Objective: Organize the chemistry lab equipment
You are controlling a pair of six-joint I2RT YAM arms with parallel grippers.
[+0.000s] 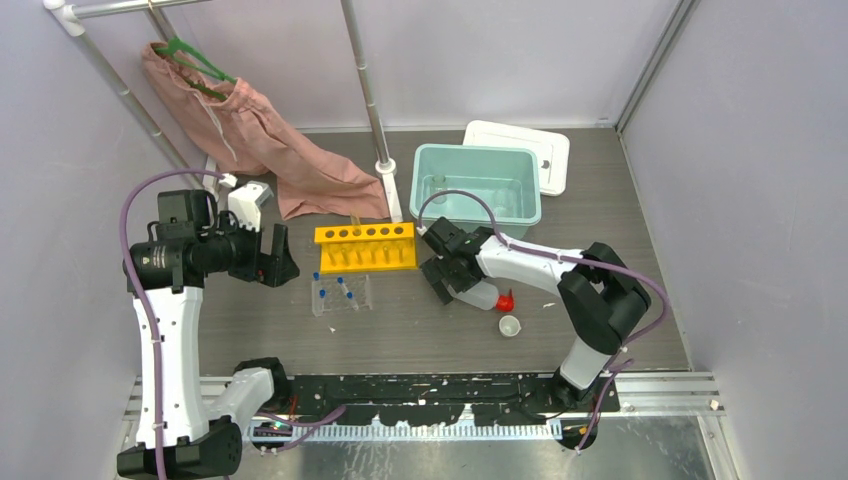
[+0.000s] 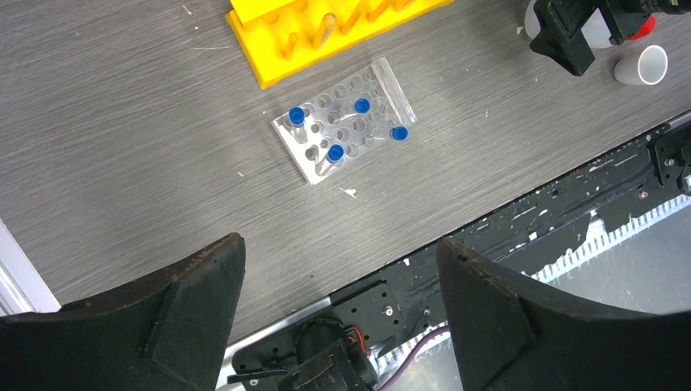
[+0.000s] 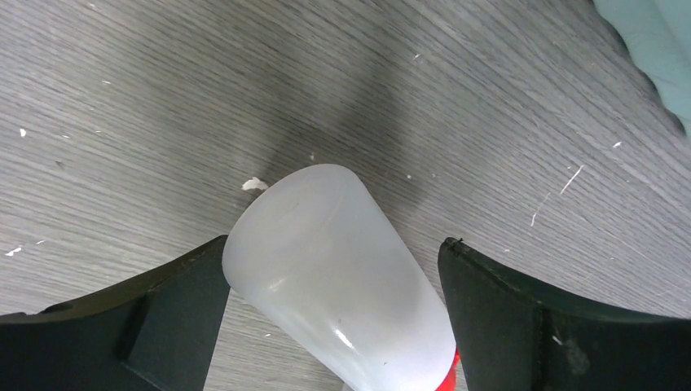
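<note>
While the left pincer (image 2: 340, 243) hangs open, the right pincer (image 3: 334, 243) — spread wide — straddles the squeeze bottle (image 3: 326, 281).

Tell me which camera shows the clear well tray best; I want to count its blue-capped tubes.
The left wrist view: the well tray lies unobstructed and large, four blue caps easily counted. The top external view shows it small beside the yellow rack, caps mere dots. The right wrist view lacks it.

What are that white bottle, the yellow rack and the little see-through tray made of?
White bottle: probably soft plastic, milky and translucent with a dull sheen.
Yellow rack: likely hard moulded plastic, opaque, evenly coloured.
See-through tray: clear rigid plastic, perhaps acrylic; the table grain shows through it.
</note>
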